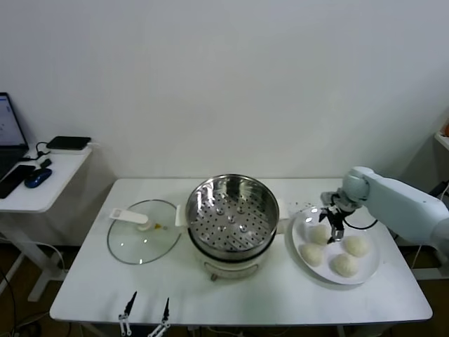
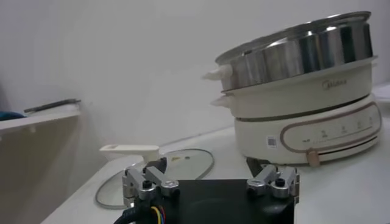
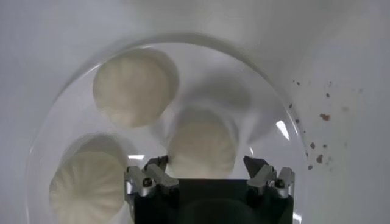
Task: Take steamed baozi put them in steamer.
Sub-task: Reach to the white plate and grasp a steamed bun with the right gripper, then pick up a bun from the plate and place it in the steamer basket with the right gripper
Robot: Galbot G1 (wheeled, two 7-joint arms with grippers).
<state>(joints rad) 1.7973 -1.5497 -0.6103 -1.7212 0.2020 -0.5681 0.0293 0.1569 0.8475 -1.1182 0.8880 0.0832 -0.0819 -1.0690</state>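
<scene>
**Right gripper poised over the nearest bun on the plate**

Nearest the head camera, the left gripper (image 1: 146,314) waits at the table's (image 1: 84,295) front edge, jaws spread, holding nothing. Behind it stands the steamer (image 1: 231,210), its holed tray bare, with the glass lid (image 1: 142,239) lying flat beside it. On the robot's right, the white plate (image 1: 370,270) carries all four buns (image 1: 346,265). Above the bun (image 3: 201,143) closest to the steamer, the right gripper (image 1: 334,226) hangs with fingers apart on either side, gripping nothing. Judging by their look, the buns are light, soft and easily dented; a gentle pinch across the round sides seems safest
</scene>
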